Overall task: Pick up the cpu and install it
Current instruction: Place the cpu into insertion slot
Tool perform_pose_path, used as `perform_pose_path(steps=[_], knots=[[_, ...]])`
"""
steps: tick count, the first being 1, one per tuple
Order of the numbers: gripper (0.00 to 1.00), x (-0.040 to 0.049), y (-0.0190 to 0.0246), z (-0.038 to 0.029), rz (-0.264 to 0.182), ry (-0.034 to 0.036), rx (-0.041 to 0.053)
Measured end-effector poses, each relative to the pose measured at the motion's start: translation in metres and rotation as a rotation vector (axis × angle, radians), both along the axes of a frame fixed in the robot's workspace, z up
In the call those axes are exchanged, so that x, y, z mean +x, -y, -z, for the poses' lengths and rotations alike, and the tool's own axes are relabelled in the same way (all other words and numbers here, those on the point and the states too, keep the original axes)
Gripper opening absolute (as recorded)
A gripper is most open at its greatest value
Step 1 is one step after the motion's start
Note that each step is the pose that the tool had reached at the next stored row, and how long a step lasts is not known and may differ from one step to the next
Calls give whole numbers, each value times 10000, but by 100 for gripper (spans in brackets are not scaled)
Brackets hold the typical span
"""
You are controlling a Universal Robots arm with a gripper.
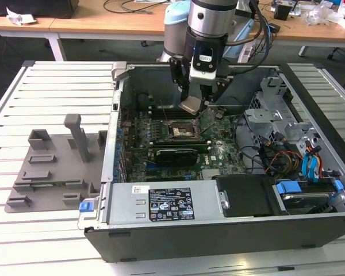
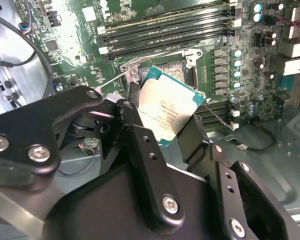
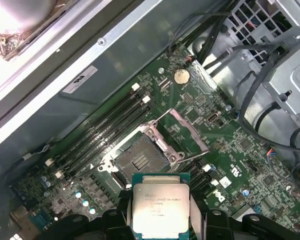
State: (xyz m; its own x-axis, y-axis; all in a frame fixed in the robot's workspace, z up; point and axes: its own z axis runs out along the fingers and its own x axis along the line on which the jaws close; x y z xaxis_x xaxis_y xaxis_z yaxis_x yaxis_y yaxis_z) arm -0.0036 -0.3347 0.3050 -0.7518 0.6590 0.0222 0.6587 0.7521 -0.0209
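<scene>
Gripper (image 1: pixel 196 99) fingers (image 2: pixel 138 131) pinch the cpu (image 1: pixel 191 106) by two opposite edges, drawn in only as far as the chip's width allows. The cpu hangs at the fingertips inside the open computer case (image 1: pixel 112 150), above the motherboard (image 1: pixel 218 152) and clear of the bare socket (image 3: pixel 139 161), which lies near it in the first wrist view. Its silvery lid faces both wrist cameras. In the exterior view it seems tilted, one edge lower. Being square, it has no marked long axis.
</scene>
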Motion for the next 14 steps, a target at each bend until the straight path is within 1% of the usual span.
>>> perform_pose_path(steps=[7, 14], knots=[[55, 0, 0, 1, 728, 0, 1], [55, 0, 0, 1, 1245, 0, 1]])
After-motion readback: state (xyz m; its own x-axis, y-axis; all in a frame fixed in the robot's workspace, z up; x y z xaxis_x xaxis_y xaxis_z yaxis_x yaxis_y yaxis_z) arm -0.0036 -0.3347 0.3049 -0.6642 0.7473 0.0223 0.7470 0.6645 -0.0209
